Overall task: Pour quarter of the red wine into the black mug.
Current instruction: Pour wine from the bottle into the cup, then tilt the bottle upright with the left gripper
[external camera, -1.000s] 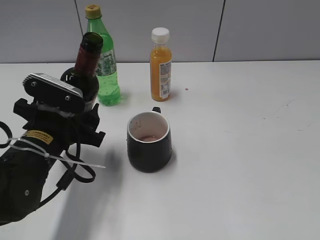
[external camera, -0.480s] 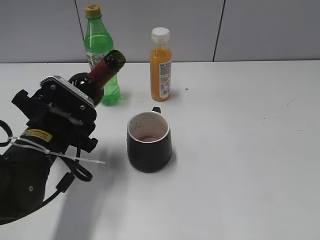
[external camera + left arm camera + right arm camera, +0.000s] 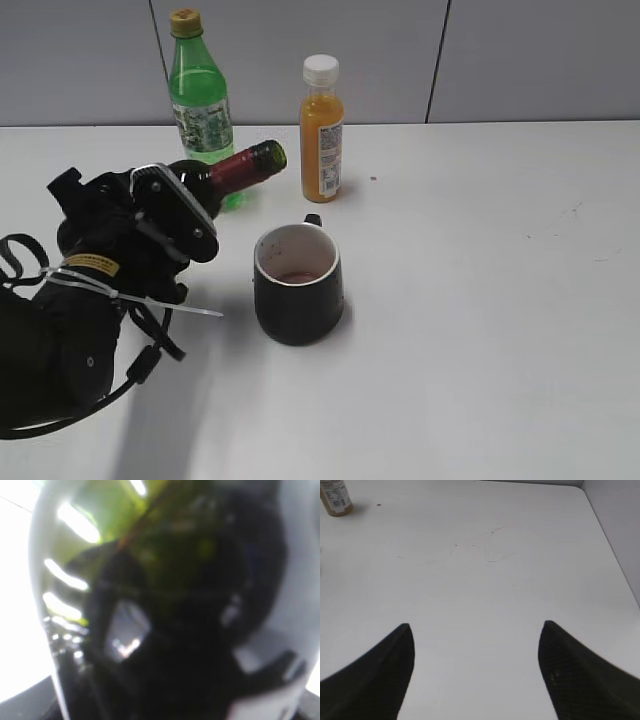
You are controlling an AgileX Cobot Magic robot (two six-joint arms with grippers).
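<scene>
My left gripper [image 3: 150,225] is shut on the red wine bottle [image 3: 240,166]. The bottle is tipped far to the right, nearly level, with its dark red foil neck and open mouth above and left of the black mug [image 3: 298,283]. The mug stands upright on the white table [image 3: 480,300] with a little reddish liquid at its bottom. No stream shows between mouth and mug. In the left wrist view the dark glass of the bottle [image 3: 190,580] fills the frame, blurred. My right gripper [image 3: 476,645] is open and empty above bare table.
A bright green plastic bottle [image 3: 200,100] stands at the back, just behind the wine bottle. A small orange juice bottle [image 3: 322,130] with a white cap stands behind the mug; its base shows in the right wrist view [image 3: 334,500]. A grey wall runs behind.
My left gripper has rolled clockwise and tipped the wine bottle from upright to nearly level, swinging its mouth right toward the mug. The mug has not moved.
</scene>
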